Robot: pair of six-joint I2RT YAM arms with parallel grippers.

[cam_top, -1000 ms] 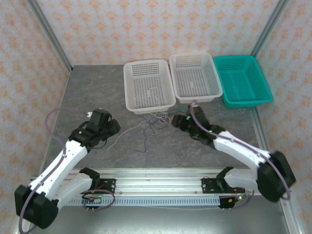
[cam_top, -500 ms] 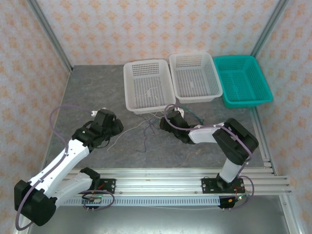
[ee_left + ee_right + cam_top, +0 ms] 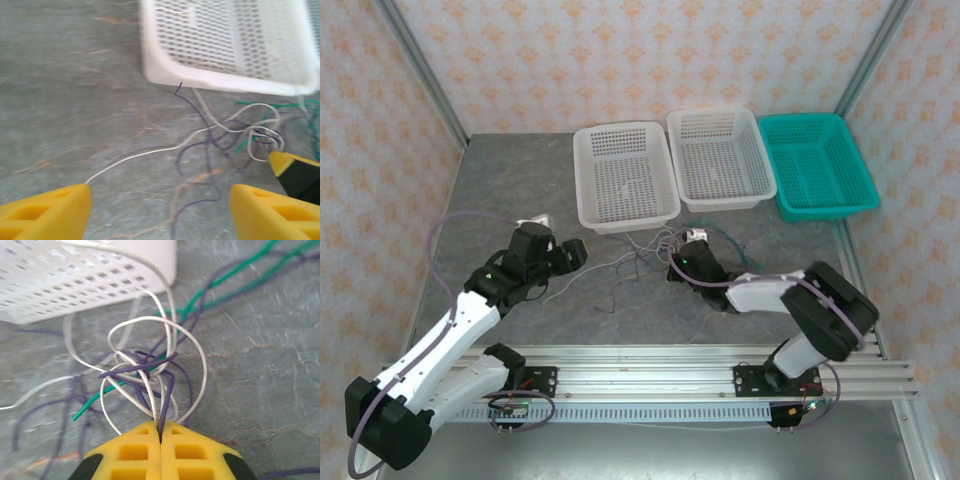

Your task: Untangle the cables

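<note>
Currently the right gripper [image 3: 160,432] is pinched together on the knotted cables [image 3: 150,371], which lie on the table [image 3: 260,355] just beside a white basket [image 3: 60,285]. The left gripper [image 3: 160,196] stands apart above the table.

Readable text: I find none.
Baskets [image 3: 620,128]: I read no brand or number.
Base rail [image 3: 640,360]: I read no label.

left claw [image 3: 160,200] gapes wide on a folded arm; right claw [image 3: 160,429] pinched tight, elbow folded.
</note>
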